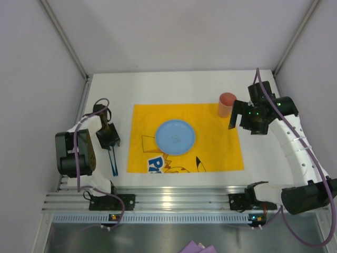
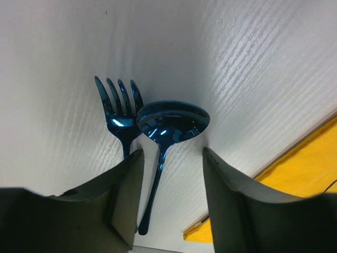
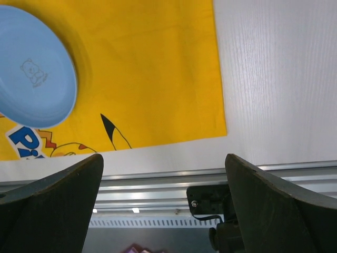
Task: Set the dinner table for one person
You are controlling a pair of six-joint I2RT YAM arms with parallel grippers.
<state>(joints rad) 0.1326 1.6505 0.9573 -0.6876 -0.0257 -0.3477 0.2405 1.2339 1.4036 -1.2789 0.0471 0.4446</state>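
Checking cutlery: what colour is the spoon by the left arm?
The spoon is shiny dark blue, clearest in the left wrist view.

From above we are seeing the whole dinner table (image 1: 174,87); the left wrist camera is sitting close over fork (image 2: 118,108) and spoon (image 2: 174,120); the right is sharing yellow cloth (image 3: 147,68) and blue plate (image 3: 31,68) with overhead.

The left arm (image 1: 73,153), at nine o'clock in the overhead view, is showing white links and bulky black joint housings, with a purple cable (image 1: 77,158) trailing along it. The right arm (image 1: 295,147), at four o'clock, is wearing the same colours and its own purple lead (image 1: 315,164), with green lights (image 1: 256,112) glowing on its wrist. The left pincer (image 2: 172,152) and the right pincer (image 3: 163,156) are presenting dark, matte, blunt fingers.
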